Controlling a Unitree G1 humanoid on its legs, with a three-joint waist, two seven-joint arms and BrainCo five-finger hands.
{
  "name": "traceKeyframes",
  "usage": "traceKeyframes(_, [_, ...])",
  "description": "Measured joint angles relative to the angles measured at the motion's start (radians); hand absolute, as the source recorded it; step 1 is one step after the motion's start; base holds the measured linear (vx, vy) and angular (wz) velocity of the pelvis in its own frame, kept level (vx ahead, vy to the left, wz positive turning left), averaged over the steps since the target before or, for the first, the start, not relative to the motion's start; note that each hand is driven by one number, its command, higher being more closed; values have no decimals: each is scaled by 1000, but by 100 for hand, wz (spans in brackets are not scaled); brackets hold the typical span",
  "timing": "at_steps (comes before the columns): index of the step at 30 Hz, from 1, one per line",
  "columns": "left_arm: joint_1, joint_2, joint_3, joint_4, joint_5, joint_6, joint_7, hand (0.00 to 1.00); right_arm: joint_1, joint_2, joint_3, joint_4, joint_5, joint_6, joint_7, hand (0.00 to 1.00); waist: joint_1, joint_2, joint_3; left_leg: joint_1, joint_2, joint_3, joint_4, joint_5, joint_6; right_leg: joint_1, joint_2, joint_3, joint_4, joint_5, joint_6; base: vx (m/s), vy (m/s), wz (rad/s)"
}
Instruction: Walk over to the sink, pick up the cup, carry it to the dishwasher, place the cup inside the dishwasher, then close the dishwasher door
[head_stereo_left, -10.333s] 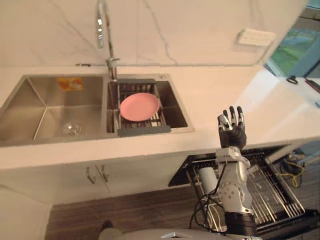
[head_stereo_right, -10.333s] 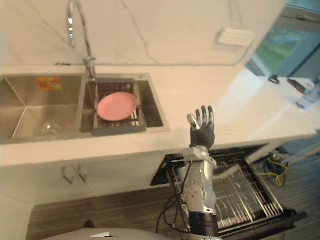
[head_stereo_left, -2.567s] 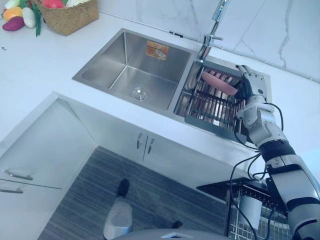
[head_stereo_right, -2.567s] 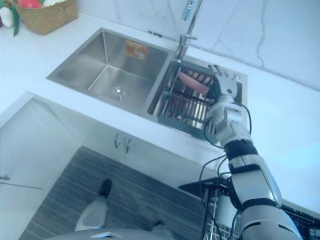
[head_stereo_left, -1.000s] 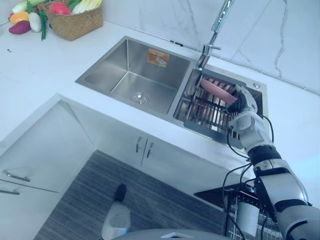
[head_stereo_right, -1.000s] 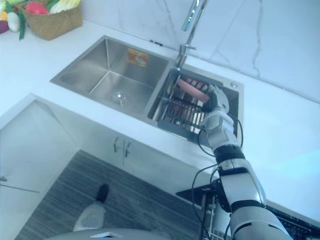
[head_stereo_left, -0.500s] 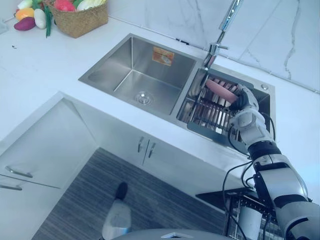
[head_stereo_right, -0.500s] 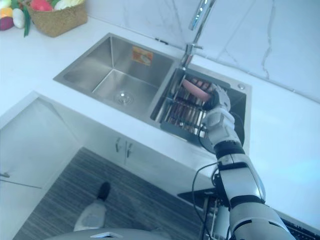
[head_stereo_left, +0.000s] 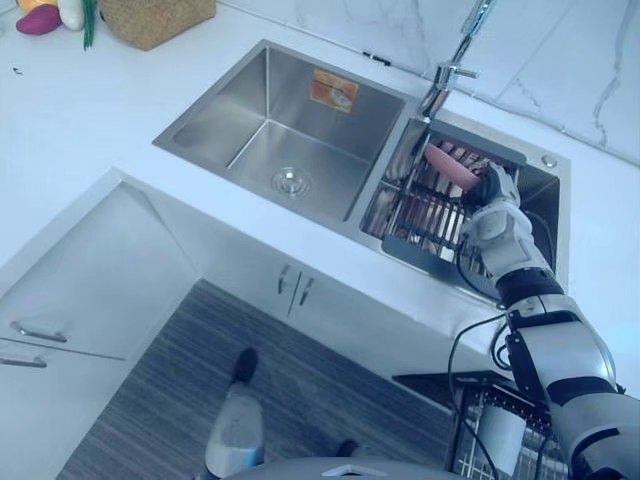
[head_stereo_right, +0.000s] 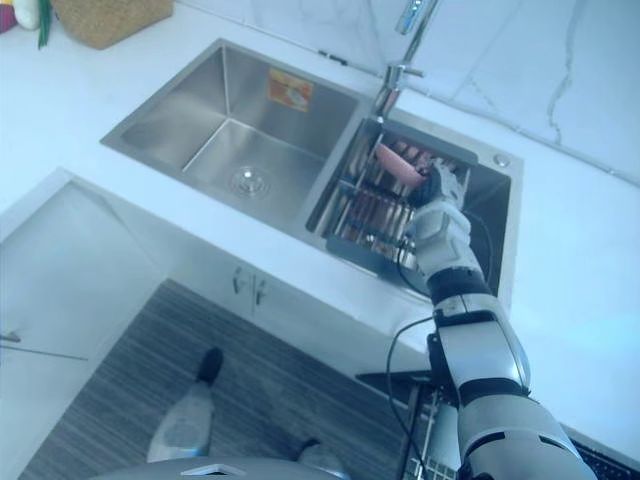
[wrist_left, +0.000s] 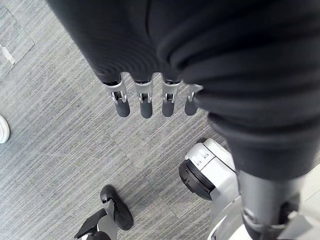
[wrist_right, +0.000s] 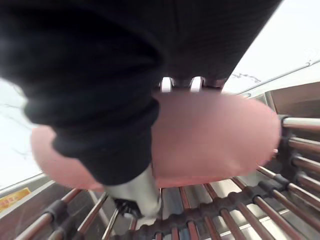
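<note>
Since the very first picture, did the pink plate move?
Yes. The pink plate lay flat in the middle of the rack; now the right hand pinches it, tipped up by the faucet.

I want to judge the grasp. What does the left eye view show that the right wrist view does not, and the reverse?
Left eye view adds: the faucet, the left basin with its drain, the basket. Right wrist view adds: the thumb on the near face of the pink plate, fingers past its far rim. Both: the right hand at the plate, above the rack.
</note>
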Motion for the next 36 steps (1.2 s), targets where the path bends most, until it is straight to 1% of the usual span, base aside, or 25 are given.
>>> traceKeyframes(2, [0, 0, 0, 0, 0, 0, 0, 0, -3, -3, 0, -1, 0, -1, -16, 100, -1, 0, 0, 0, -1, -3, 0, 0, 0, 1, 0, -4, 1, -1, -1, 16, -5, 5])
traceKeyframes(10, [0, 1, -11, -6, 0, 0, 0, 0, -23, -11, 5, -1, -1, -2, -20, 100, 0, 3, 17, -1, -2, -4, 0, -1, -1, 1, -1, -6, 3, -2, 0, 0, 0, 0])
traceKeyframes(16, [2, 3, -19, -26, 1, 0, 0, 0, -24, -25, 18, -3, -12, -36, -59, 100, 1, 4, 18, -3, -3, -3, 0, -1, 0, 0, -2, -6, 1, -2, 0, 0, 0, 0])
traceKeyframes(18, [2, 3, -19, -28, 1, 0, 0, 0, -24, -26, 18, -6, -11, -44, -61, 100, 0, 4, 18, -4, -3, -2, 0, -1, 0, -1, -2, -6, 0, -2, 1, 0, 0, 0])
traceKeyframes(21, [3, 3, -19, -29, 1, 0, 0, 0, -24, -27, 18, -46, -9, -46, -68, 100, -1, 4, 18, -5, -2, 5, 0, -2, 0, -7, -4, 2, 0, 0, 4, 5, 2, -7])
traceKeyframes(23, [3, 3, -19, -32, 2, 0, 0, 0, -24, -27, 18, -95, -7, -52, -85, 100, -2, 4, 18, -6, 0, 17, 0, -4, 0, -15, -6, 13, 1, 6, 14, 7, 8, -14])
traceKeyframes(25, [3, 3, -19, -38, 3, 1, 0, 0, -24, -27, 17, -147, 2, -54, -98, 100, -11, 4, 18, -4, -2, 20, 0, -5, 1, -15, -9, 15, 1, 7, 15, 4, 3, -3])
traceKeyframes(31, [4, 3, -19, -39, 11, 4, 2, 0, -8, -27, 12, -205, 22, -61, -107, 100, -14, 4, 17, 11, -2, 41, 0, -7, 4, -13, -16, 33, 2, 9, 18, 2, 6, -9])
traceKeyframes(33, [4, 3, -19, -38, 24, 5, 4, 0, 16, -27, -8, -241, 23, -64, -133, 100, -22, 4, 16, 13, -2, 45, 0, -7, 4, -14, -17, 39, 2, 12, 19, -15, 11, -6])
traceKeyframes(36, [5, 3, -19, -38, 41, 5, 5, 0, 25, -27, -44, -241, 37, -66, -148, 100, -24, 4, 15, 18, 1, 52, 0, -7, 4, -14, -17, 46, 2, 15, 18, -19, 4, -7])
